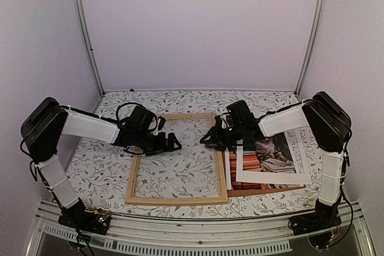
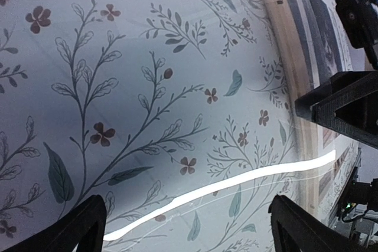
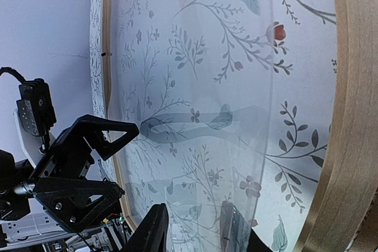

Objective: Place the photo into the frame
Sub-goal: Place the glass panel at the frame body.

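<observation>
Fingers [image 2: 82,228] of the left gripper [image 1: 174,144] gape wide; the right gripper [image 1: 205,139] is partly open. Pale wooden frame [image 1: 177,201] lies centre, tabby-cat photo [image 1: 273,151] lower right.

the frame [image 1: 177,200] is lying flat on the flowery table [image 1: 90,166], a thin box shape of light wood, and the flowers are showing through its middle. the photo [image 1: 271,151] is lying flat just beside the frame's right side, outside it, a little crooked, showing a grey cat and red and orange books.
</observation>
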You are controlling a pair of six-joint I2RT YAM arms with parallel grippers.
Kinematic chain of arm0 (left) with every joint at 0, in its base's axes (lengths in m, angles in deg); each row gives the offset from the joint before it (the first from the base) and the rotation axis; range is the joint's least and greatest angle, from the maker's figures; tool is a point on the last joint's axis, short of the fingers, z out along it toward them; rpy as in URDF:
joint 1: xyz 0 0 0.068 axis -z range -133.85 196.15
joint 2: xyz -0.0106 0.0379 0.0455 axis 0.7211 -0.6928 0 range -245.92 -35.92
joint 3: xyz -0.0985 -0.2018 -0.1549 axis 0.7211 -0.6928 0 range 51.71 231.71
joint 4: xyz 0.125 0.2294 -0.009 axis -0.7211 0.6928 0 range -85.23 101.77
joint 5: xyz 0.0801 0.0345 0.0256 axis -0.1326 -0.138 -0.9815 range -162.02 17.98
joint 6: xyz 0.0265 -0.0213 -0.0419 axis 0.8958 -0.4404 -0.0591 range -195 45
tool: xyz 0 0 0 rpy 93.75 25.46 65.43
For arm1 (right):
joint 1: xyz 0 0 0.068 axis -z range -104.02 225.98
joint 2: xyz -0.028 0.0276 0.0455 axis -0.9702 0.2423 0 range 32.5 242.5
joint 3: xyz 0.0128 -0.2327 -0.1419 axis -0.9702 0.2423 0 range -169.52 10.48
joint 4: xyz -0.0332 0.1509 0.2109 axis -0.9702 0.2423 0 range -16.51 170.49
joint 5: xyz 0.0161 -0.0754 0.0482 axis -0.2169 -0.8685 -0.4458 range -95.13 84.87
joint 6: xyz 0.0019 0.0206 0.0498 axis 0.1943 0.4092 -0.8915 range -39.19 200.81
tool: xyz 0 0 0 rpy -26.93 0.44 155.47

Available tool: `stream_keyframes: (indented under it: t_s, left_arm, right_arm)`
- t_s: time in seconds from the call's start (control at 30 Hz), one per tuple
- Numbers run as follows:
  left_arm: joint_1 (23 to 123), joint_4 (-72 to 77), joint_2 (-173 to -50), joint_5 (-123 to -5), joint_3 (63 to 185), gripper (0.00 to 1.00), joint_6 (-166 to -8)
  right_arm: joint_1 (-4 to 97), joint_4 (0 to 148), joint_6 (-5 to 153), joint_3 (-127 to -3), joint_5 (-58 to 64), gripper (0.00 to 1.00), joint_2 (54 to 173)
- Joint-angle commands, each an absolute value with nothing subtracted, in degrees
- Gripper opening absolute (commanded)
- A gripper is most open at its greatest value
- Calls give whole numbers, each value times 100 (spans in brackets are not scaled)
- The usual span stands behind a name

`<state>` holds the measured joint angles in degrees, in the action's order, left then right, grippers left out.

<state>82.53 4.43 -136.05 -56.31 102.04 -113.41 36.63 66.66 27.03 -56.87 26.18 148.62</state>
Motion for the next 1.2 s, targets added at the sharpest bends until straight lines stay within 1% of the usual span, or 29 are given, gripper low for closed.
stream_keyframes:
  t_s: [0.0, 0.57, 0.77, 1.17]
  left_arm:
    - [8324, 459, -13666, -5783, 10179, 99, -11362]
    - [8325, 459, -13622, -5787, 10118, 99, -11354]
    - [8324, 674, -13594, -5817, 10111, 99, -11342]
    - [8324, 718, -13562, -5831, 10126, 99, -11330]
  right_arm:
    - [3617, 6803, 2846, -5863, 2474, 33, 14945]
    - [3621, 7209, 3101, -5914, 2122, 35, 14718]
    - [3617, 7349, 3214, -5932, 1931, 35, 14620]
    - [3617, 7891, 3470, -6015, 1495, 35, 14358]
